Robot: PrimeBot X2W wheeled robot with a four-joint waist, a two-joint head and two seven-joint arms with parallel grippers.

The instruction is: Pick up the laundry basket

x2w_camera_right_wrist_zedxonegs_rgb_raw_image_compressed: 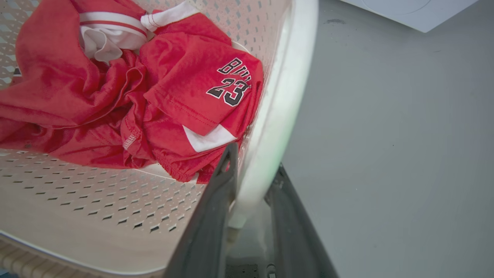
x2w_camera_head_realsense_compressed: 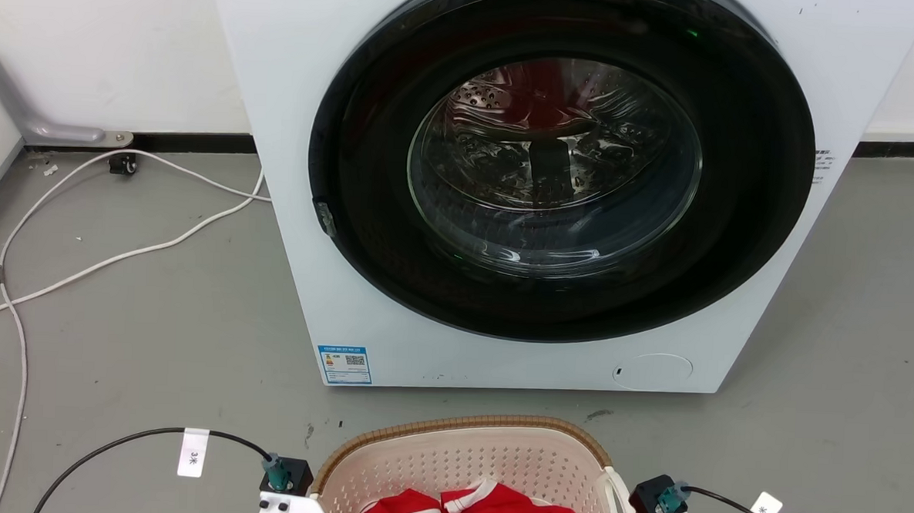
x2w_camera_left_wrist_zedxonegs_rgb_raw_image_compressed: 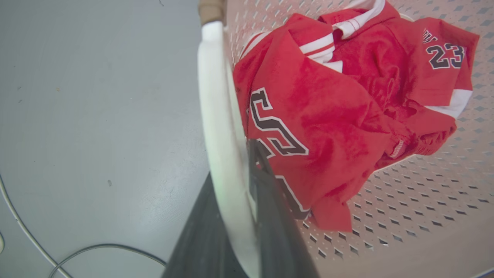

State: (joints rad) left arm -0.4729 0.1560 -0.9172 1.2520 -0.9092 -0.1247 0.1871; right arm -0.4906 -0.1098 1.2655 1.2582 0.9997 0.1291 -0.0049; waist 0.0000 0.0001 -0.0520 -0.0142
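- The laundry basket (x2w_camera_head_realsense_compressed: 465, 425) stands on the floor (x2w_camera_head_realsense_compressed: 153, 336) just in front of the washing machine (x2w_camera_head_realsense_compressed: 290, 203), between the two grippers.
- The left gripper (x2w_camera_left_wrist_zedxonegs_rgb_raw_image_compressed: 231, 162) is clamped across the white left handle (x2w_camera_left_wrist_zedxonegs_rgb_raw_image_compressed: 216, 96). The right gripper (x2w_camera_right_wrist_zedxonegs_rgb_raw_image_compressed: 255, 158) pinches the right handle (x2w_camera_right_wrist_zedxonegs_rgb_raw_image_compressed: 285, 96) the same way.
- It is thin perforated plastic holding red clothes (x2w_camera_left_wrist_zedxonegs_rgb_raw_image_compressed: 328, 116), so probably light and slightly flexible. The smooth handles may slip, so raise both sides evenly.
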